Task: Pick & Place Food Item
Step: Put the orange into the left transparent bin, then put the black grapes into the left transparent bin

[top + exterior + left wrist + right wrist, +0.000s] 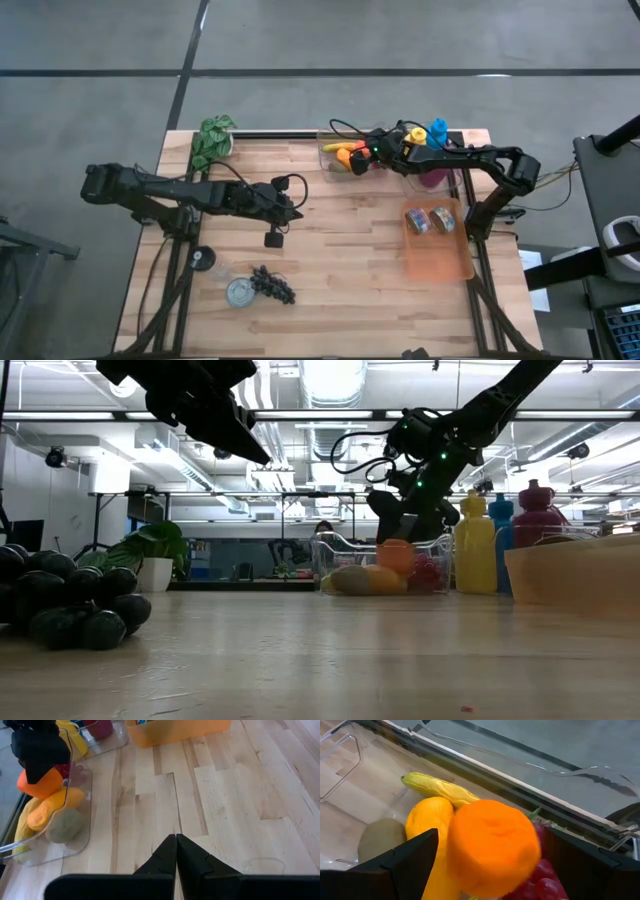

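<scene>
A clear plastic bin (335, 150) at the table's far edge holds an orange (492, 847) on top of a yellow fruit (427, 820), a corn cob (440, 787), a brownish fruit (380, 837) and red grapes (547, 875). My right gripper (490, 832) is open over the bin, slanting down. Its fingers stand on either side of the orange, which rests on the pile (397, 555). My left gripper (176, 840) is shut and holds nothing, above the bare wood at the table's middle (295, 210).
An orange tray (437, 262) with two wrapped items lies at the right. Coloured bottles (432, 135) stand to the right of the bin. A potted plant (213, 140) is at the far left. Dark grapes (273, 285) and a tin (240, 292) lie near the front.
</scene>
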`<move>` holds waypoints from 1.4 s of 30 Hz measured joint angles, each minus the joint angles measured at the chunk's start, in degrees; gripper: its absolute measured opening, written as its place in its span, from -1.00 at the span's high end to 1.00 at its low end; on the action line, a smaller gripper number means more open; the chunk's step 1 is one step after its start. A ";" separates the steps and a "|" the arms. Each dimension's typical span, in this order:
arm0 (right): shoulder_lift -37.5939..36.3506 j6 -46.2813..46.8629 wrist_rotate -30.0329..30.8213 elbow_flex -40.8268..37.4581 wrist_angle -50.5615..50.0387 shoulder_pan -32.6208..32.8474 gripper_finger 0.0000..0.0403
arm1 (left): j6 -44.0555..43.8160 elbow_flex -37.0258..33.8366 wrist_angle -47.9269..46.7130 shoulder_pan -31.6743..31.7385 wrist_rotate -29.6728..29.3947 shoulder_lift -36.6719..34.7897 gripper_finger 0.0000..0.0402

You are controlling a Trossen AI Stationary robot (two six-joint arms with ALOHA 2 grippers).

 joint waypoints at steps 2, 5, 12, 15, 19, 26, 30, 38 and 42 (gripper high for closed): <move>0.00 0.00 0.49 0.00 0.00 0.00 -0.78 | -0.01 0.00 0.00 -0.01 0.00 0.00 0.92; 0.00 0.00 0.49 0.00 -0.02 0.00 -0.78 | 0.00 0.00 0.00 0.01 0.00 0.00 0.92; 0.00 -0.36 0.49 -0.02 -0.39 0.00 -0.78 | 0.00 0.00 0.01 0.01 0.00 0.00 0.92; -0.40 -1.60 0.48 -0.02 -0.50 0.00 -0.78 | 0.00 0.00 0.00 0.00 0.00 0.00 0.92; -2.24 -3.10 0.47 -0.02 -0.39 0.34 -0.78 | 0.00 0.00 0.01 -0.01 0.00 0.00 0.92; -5.98 -4.32 0.44 -0.02 -0.40 3.37 -0.78 | 0.00 0.00 0.02 -0.01 0.00 0.00 0.92; -8.44 -5.58 0.43 -0.02 -0.42 6.73 -0.74 | 0.00 0.00 0.02 0.01 0.00 0.00 0.92; -13.58 -7.43 0.48 -0.02 -0.46 14.69 -0.55 | -0.02 0.00 0.02 0.00 0.00 0.00 0.92; -15.03 -8.00 2.12 -0.02 -0.53 19.86 -0.45 | -0.02 0.00 0.02 0.01 0.00 0.00 0.92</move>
